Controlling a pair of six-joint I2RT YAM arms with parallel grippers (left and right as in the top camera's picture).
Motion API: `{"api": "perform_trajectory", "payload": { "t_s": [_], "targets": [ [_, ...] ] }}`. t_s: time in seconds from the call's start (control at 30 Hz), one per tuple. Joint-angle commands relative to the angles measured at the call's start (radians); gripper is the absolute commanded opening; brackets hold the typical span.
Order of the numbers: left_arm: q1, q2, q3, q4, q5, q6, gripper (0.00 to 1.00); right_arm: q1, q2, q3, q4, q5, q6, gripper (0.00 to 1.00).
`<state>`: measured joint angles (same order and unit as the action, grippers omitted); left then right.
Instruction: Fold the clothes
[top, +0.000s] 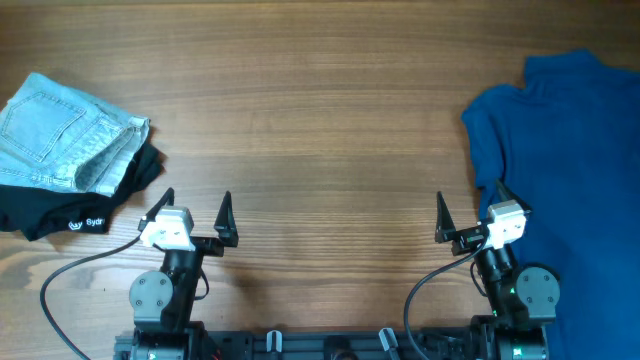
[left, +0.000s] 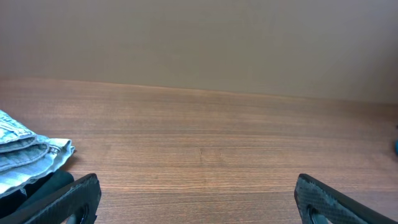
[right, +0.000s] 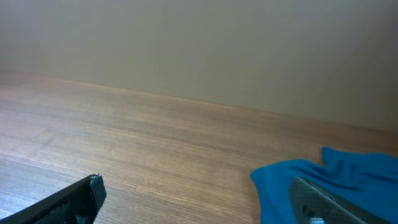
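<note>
Jaws on both grippers stand wide apart, holding nothing. Both arms sit folded low at the near edge of the table (top: 320, 110), with the left gripper (top: 196, 195) and right gripper (top: 470, 194) pointing away across it. Left of the left gripper lies a black garment (top: 55, 215) with white lettering, and folded jeans (top: 60, 135) lie on top of it. A blue shirt (top: 570, 170) lies rumpled at the right, its edge under the right gripper's outer finger.
</note>
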<state>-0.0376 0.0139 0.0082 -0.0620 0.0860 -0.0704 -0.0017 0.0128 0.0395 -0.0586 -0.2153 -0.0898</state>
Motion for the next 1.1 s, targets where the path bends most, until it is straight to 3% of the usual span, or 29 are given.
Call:
{"api": "perform_trajectory", "payload": {
  "t_s": [0.0,0.87,1.07],
  "targets": [
    [0.003,-0.005,-0.003,-0.010,-0.009,-0.013,1.00,-0.005,-0.003,-0.002,0.004,0.010,0.013,1.00],
    [0.003,-0.005,-0.003,0.016,0.006,-0.017,1.00,-0.005,-0.003,-0.002,0.006,-0.050,0.016,1.00],
    [0.003,-0.005,0.005,0.024,0.005,-0.017,1.00,-0.005,0.000,0.021,0.013,-0.151,0.145,1.00]
  ]
}}
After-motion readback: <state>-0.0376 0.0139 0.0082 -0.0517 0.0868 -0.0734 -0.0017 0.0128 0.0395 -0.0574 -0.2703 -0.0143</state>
